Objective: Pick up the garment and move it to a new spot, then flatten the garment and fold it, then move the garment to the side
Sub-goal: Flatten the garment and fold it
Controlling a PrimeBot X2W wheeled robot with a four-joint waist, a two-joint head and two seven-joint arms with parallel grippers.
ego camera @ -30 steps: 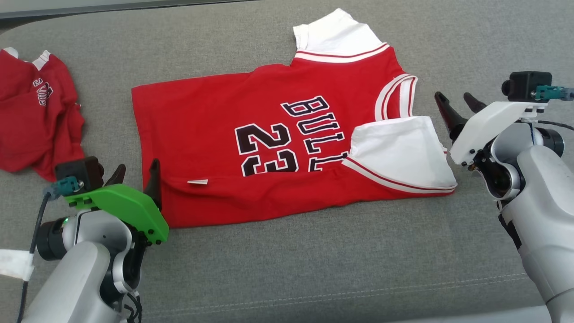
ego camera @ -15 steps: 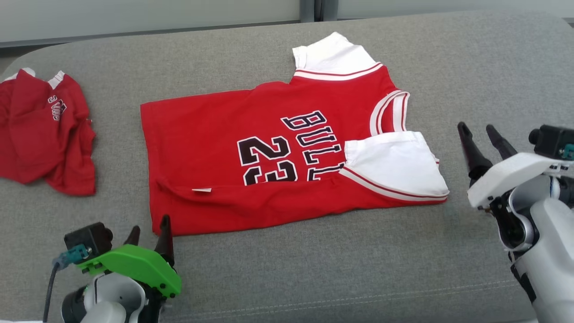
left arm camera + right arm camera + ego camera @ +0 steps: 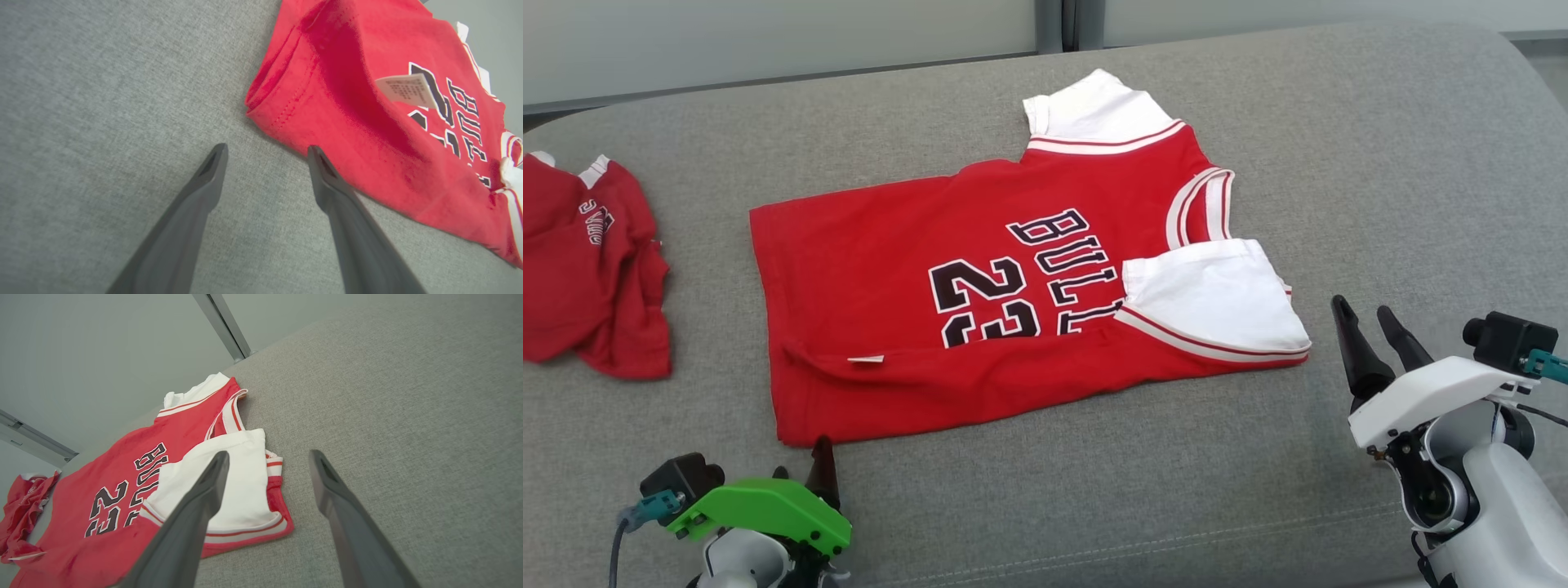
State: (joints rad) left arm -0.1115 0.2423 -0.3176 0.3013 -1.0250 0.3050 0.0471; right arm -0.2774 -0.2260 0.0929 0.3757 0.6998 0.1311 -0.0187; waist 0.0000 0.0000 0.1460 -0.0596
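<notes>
The garment (image 3: pixel 980 286) is a red jersey with white sleeves and black "BULLS 23" lettering, spread on the grey cushion with its near edge folded up over itself and one sleeve folded in. My left gripper (image 3: pixel 803 463) stands open just in front of its near left corner, apart from it; the left wrist view shows that gripper (image 3: pixel 265 153) empty beside the hem of the garment (image 3: pixel 367 114). To the right of the folded sleeve my right gripper (image 3: pixel 1364 314) is open and empty. In the right wrist view the right gripper (image 3: pixel 267 457) hovers near the garment (image 3: pixel 163 486).
A second crumpled red garment (image 3: pixel 588 261) lies at the far left of the cushion (image 3: pixel 1380 163). The cushion's back edge meets a pale wall (image 3: pixel 768 33) with a dark post. Its front seam (image 3: pixel 1176 543) runs near my arms.
Both grippers have drawn back toward me off the garment's ends, staying open. The head view has tilted, showing more of the cushion's back edge and wall.
</notes>
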